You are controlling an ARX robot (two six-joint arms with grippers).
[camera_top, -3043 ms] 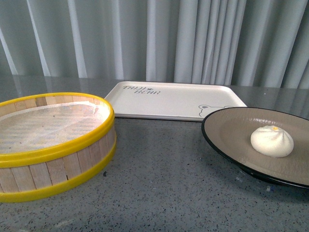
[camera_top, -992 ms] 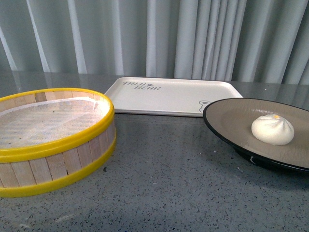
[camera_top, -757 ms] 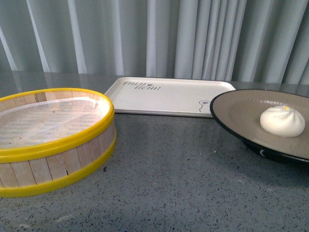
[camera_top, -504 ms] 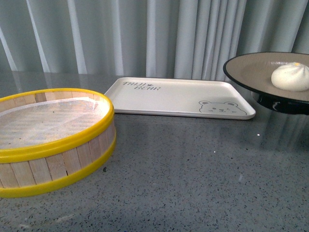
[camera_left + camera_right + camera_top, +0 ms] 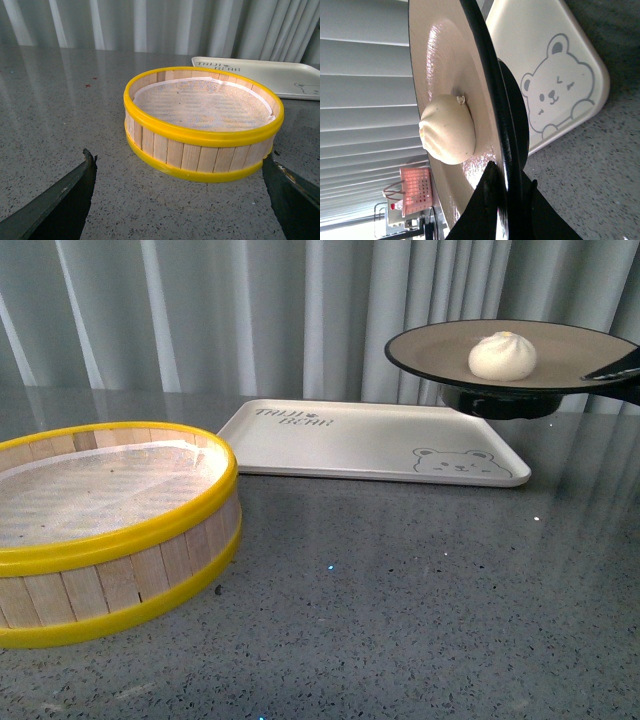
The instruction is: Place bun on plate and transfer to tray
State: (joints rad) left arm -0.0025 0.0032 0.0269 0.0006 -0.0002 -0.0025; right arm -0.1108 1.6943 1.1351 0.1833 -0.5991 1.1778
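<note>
Up at two o'clock, right hand [image 5: 512,176] grips the plate [image 5: 430,346], bun [image 5: 503,356] on it, over the tray [image 5: 340,440]; setting down is left.

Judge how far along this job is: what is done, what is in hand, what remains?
Done: the bun sits on the plate. In hand: the right pincer grips the plate's rim, holding it in the air by the tray. Remaining: setting the plate down on the tray.
</note>
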